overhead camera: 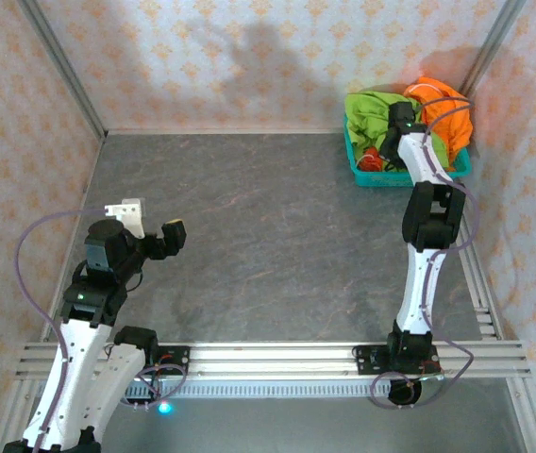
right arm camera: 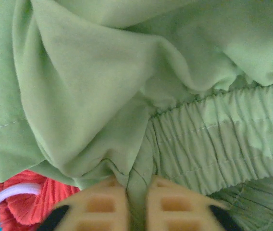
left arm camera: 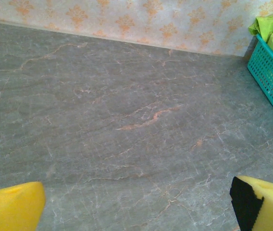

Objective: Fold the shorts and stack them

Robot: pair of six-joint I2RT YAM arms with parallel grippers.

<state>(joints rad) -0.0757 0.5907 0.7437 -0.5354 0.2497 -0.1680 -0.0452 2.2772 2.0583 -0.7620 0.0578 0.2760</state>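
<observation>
The lime green shorts (right arm camera: 103, 86) are bunched, so their long axis cannot be told. What does read is the gathered elastic waistband, which in the right wrist view runs from the middle out toward 3 o'clock, rising a little. Loose folds spread from it toward 10 and 12 o'clock.

In the top view the lime green shorts (overhead camera: 376, 111) fill the 9 o'clock half of the teal basket (overhead camera: 410, 177). The orange shorts (overhead camera: 447, 113) are heaped at the basket's 3 o'clock side and spill over its rim. The basket stands at about 1 o'clock on the table (overhead camera: 268, 217), against the back wall.

Much is buried: leg openings and hems are lost in the folds. Of the red shorts (right arm camera: 23, 202) the right wrist view gives one ribbed patch at 7 o'clock, with a loop of white drawstring (right arm camera: 2, 199) (cut off by the frame edge). How many orange pairs there are cannot be made out.

The right gripper (right arm camera: 131, 192) is closed tight on a ridge of green cloth, which rises toward 12 o'clock from between its fingers, just beside the waistband's end. The right gripper (overhead camera: 395, 132) reaches down into the basket.

The left gripper (overhead camera: 152, 225) hovers at 8 o'clock over bare table, well apart from the basket. Its jaws are spread wide, and nothing is between them.
</observation>
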